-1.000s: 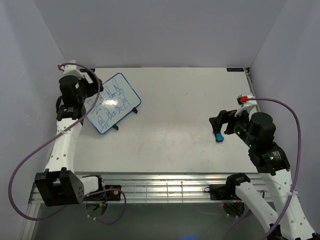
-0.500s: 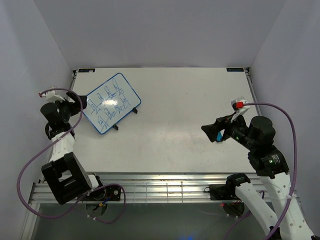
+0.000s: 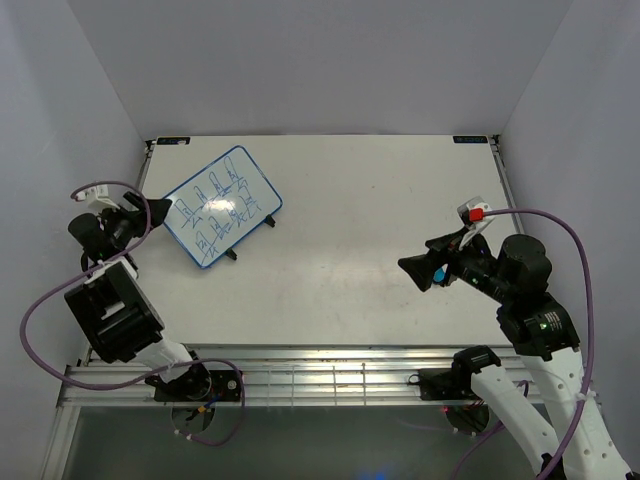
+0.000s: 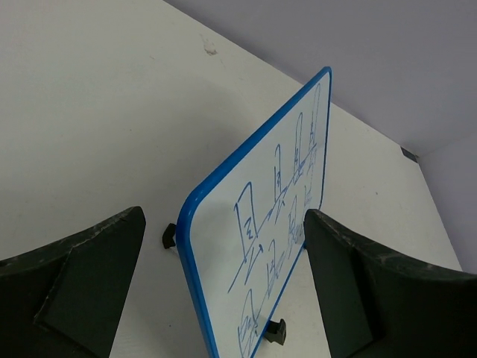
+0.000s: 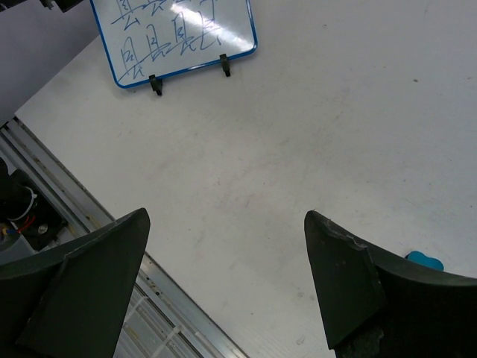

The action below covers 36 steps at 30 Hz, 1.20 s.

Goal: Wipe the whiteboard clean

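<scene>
The whiteboard (image 3: pixel 222 205), white with a blue rim and covered in blue marker scribbles, stands tilted on two small black feet at the table's far left. It also shows in the left wrist view (image 4: pixel 276 216) and the right wrist view (image 5: pixel 175 33). My left gripper (image 3: pixel 148 212) is open and empty, just left of the board's edge (image 4: pixel 223 216). My right gripper (image 3: pixel 415 270) is open and empty, raised above the table at the right (image 5: pixel 227 216). The small blue eraser (image 3: pixel 440 272) lies on the table beside my right finger (image 5: pixel 425 259).
A metal rail (image 3: pixel 330 365) runs along the table's near edge and shows in the right wrist view (image 5: pixel 74 224). Grey walls close in the table on the left, back and right. Purple cables loop from both arms.
My left arm has come down beside the whiteboard at the left edge of the table. My right gripper has swung leftward.
</scene>
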Tool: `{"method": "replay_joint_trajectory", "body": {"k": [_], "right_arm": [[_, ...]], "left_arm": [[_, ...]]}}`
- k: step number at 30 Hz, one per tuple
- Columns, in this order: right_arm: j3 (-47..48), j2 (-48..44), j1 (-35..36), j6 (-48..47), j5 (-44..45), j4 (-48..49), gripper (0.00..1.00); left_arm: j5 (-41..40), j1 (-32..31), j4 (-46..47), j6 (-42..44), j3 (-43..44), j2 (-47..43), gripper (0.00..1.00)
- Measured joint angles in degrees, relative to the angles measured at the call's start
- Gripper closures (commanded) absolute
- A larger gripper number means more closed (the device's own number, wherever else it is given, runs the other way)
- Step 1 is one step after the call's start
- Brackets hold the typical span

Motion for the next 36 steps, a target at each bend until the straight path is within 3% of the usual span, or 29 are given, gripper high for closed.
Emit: {"method": "replay_joint_trajectory", "body": {"k": [5, 9, 13, 16, 24, 29, 36], "right_arm": [[0.0, 0.1, 0.1, -0.6, -1.3, 0.0, 0.08], [0.0, 0.2, 0.1, -0.9, -1.2, 0.0, 0.07], [0.0, 0.5, 0.1, -1.2, -1.0, 0.0, 0.05], [0.0, 1.0, 0.3, -1.5, -1.0, 0.0, 0.04], [0.0, 1.6, 0.8, -2.1, -1.0, -0.2, 0.02], [0.0, 1.7, 0.8, -2.3, -1.0, -0.2, 0.02], [0.1, 1.7, 0.8, -2.3, -1.0, -0.2, 0.02]], "left_arm": [[5.3, 0.0, 0.9, -0.8, 3.8, 8.0, 0.10], [8.7, 0.0, 1.6, -2.0, 6.4, 11.6, 0.24], [11.5, 0.1, 3.2, -3.2, 8.9, 13.5, 0.29], [13.3, 0.3, 4.7, -4.3, 9.9, 14.5, 0.44], [15.5, 0.4, 6.5, -5.8, 10.2, 16.9, 0.45], [16.3, 0.4, 7.7, -6.7, 10.2, 17.2, 0.58], [16.8, 0.5, 7.9, -7.3, 10.2, 17.4, 0.61]]}}
